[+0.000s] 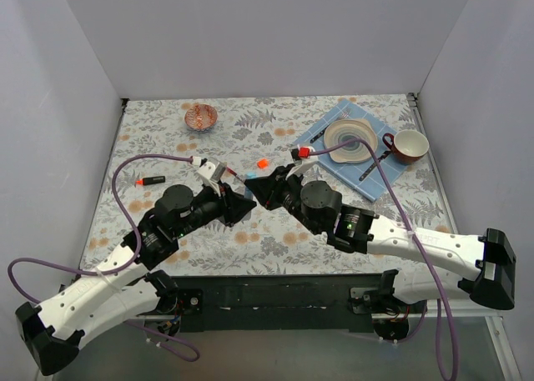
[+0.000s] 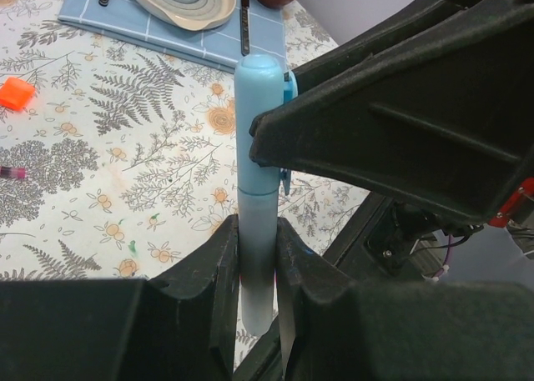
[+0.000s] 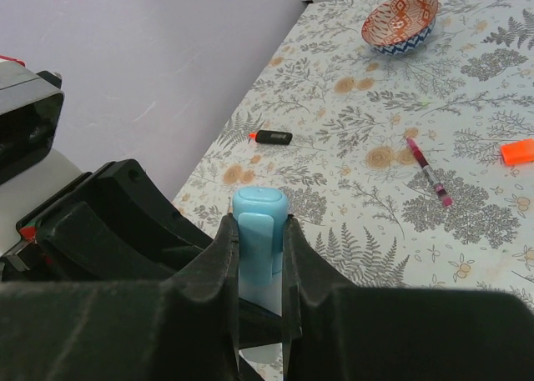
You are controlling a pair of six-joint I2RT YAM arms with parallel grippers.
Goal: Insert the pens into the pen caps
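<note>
the left gripper point(image 2: 257, 252) clamps the light-blue marker point(image 2: 255, 210) by its barrel; the right gripper point(image 3: 259, 243) clamps its cap point(image 3: 259, 204). they face each other, apparently to press the cap home.

Both arms swing wide from their bases, elbows out to the sides, forearms angling back in to meet nose to nose mid-table. The left gripper point(image 1: 249, 204) is pinched on the light-blue marker point(image 2: 257, 248) and the right gripper point(image 1: 254, 191) on the light-blue cap point(image 3: 259, 218), their fingertips nearly touching.
</note>
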